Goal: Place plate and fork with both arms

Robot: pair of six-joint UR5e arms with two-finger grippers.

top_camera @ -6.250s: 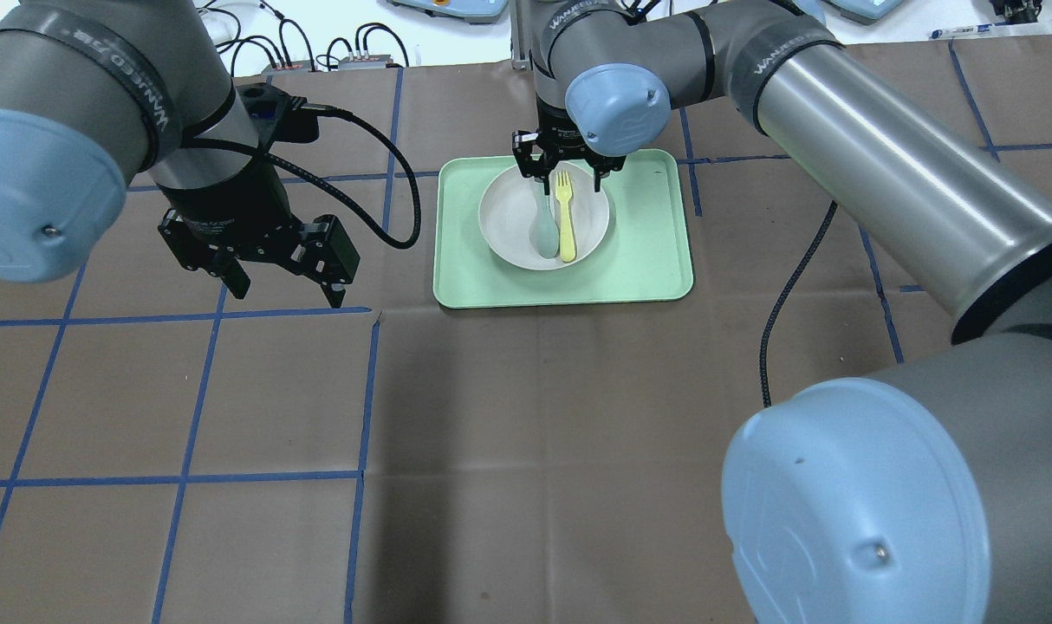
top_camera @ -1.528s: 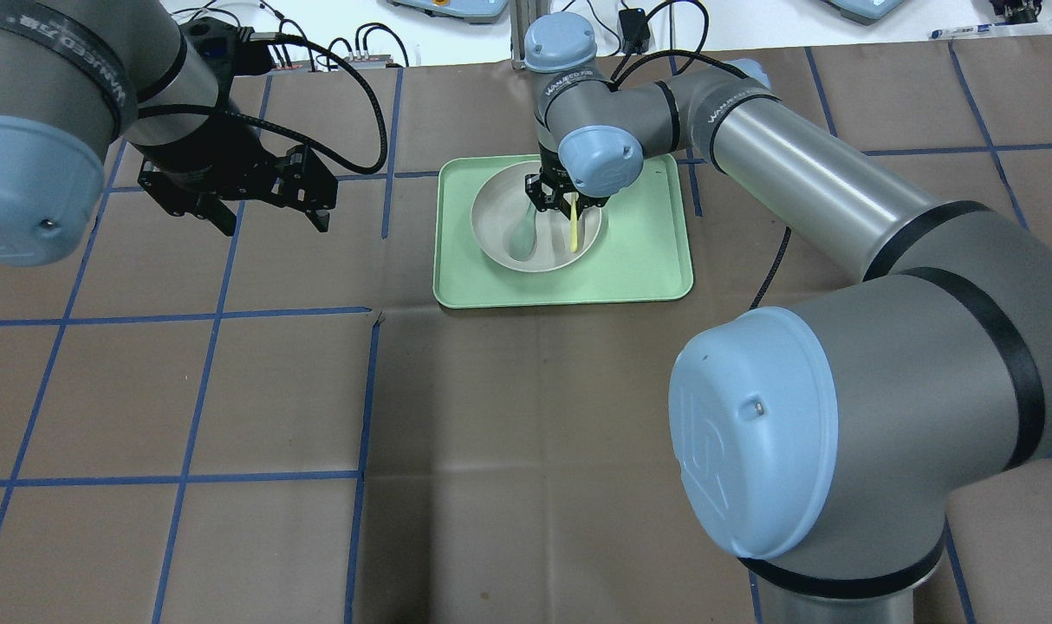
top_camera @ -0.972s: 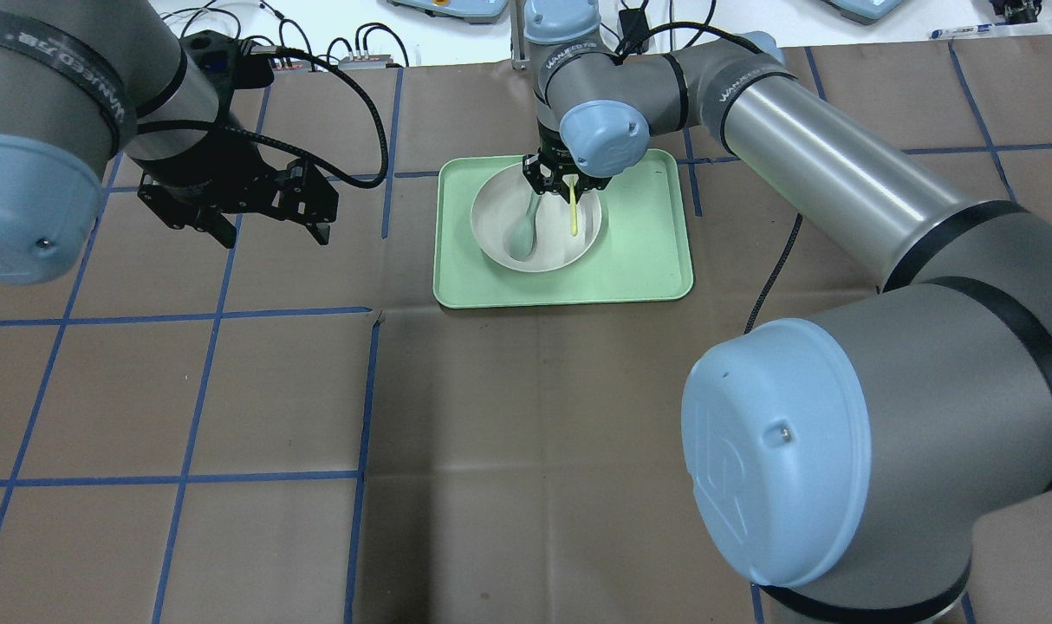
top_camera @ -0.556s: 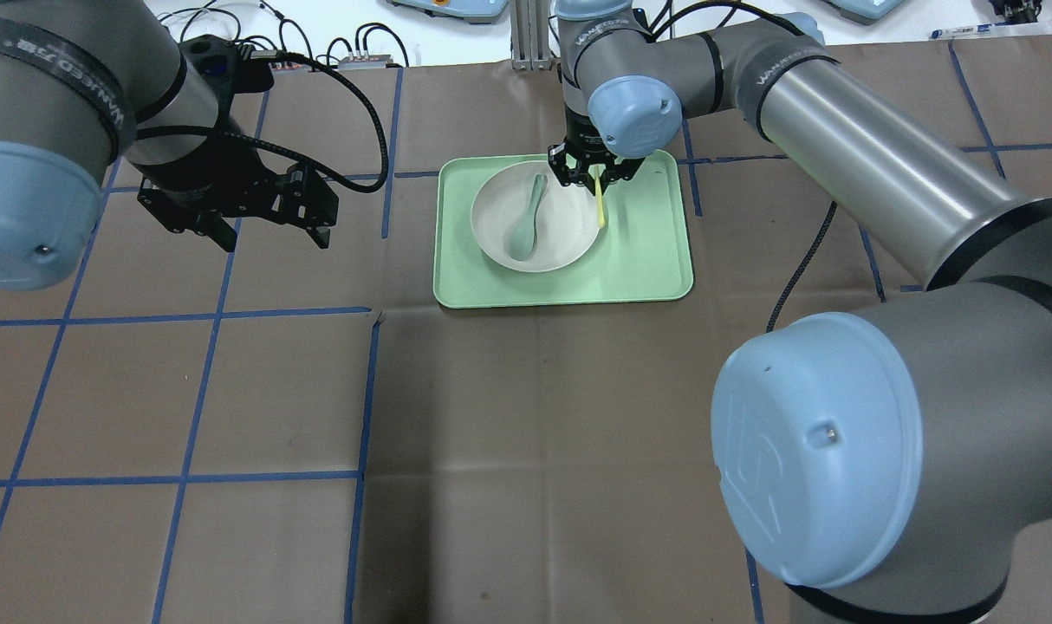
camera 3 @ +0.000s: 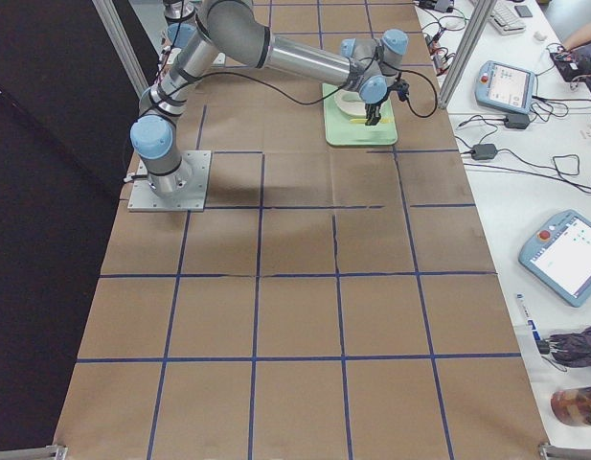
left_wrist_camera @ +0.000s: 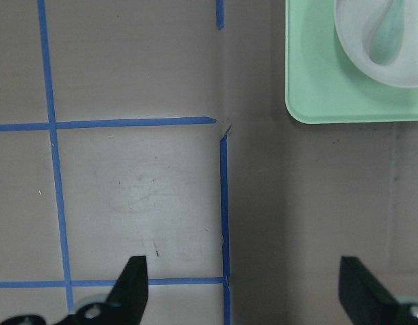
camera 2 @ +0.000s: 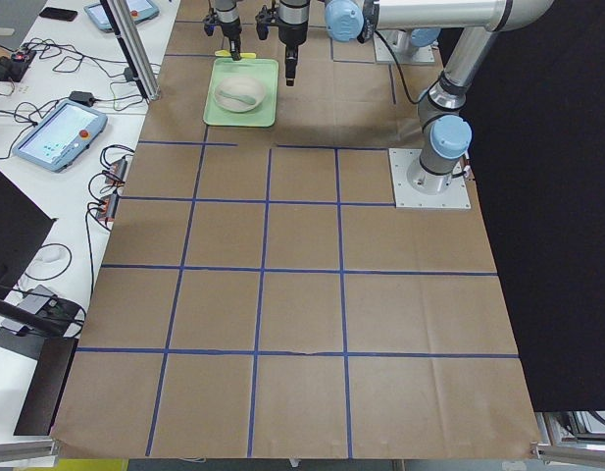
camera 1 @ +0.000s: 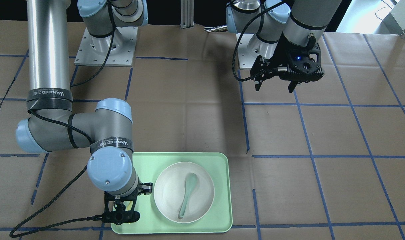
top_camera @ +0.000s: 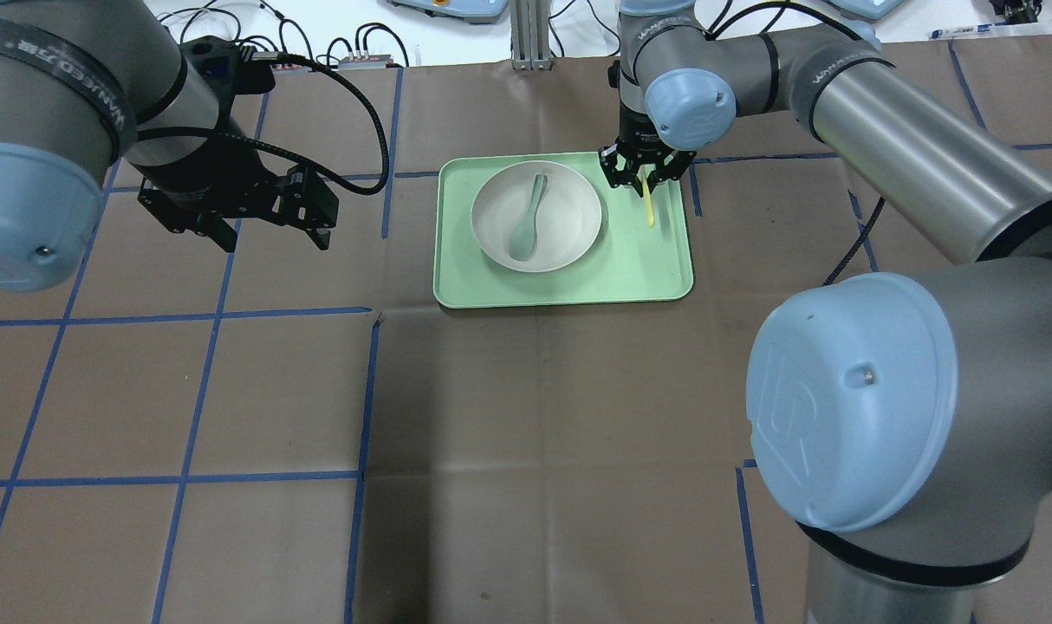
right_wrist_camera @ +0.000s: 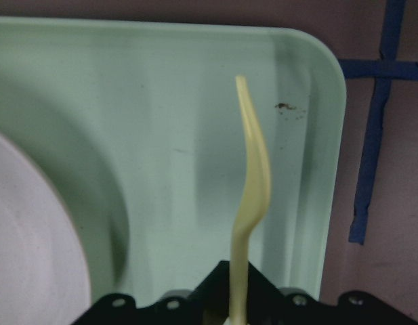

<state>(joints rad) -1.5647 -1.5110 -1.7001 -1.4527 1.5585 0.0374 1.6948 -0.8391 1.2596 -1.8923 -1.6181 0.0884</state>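
The off-white plate (top_camera: 574,227) sits on the mint-green tray (top_camera: 647,273) with a grey-green spoon (top_camera: 526,227) in it. My right gripper (top_camera: 646,175) is shut on the pale-yellow fork (top_camera: 647,206) and holds it over the tray's right part, beside the plate. In the right wrist view the fork (right_wrist_camera: 253,196) points away from the jaws above the tray (right_wrist_camera: 161,135), with the plate's rim (right_wrist_camera: 26,244) at the left. My left gripper (top_camera: 275,238) is open and empty, above the paper left of the tray. Its fingers (left_wrist_camera: 131,277) show spread apart in the left wrist view.
The table is covered with brown paper marked by blue tape lines (top_camera: 197,394). The right arm's black cable (top_camera: 851,251) trails right of the tray. In the front-facing view the left gripper (camera 1: 276,88) hangs far from the tray (camera 1: 222,220).
My right gripper closed on the fork in the plate, lifted it out and carried it right, over the tray's right part. The spoon shifted in the plate. The left arm moved back, then held still.
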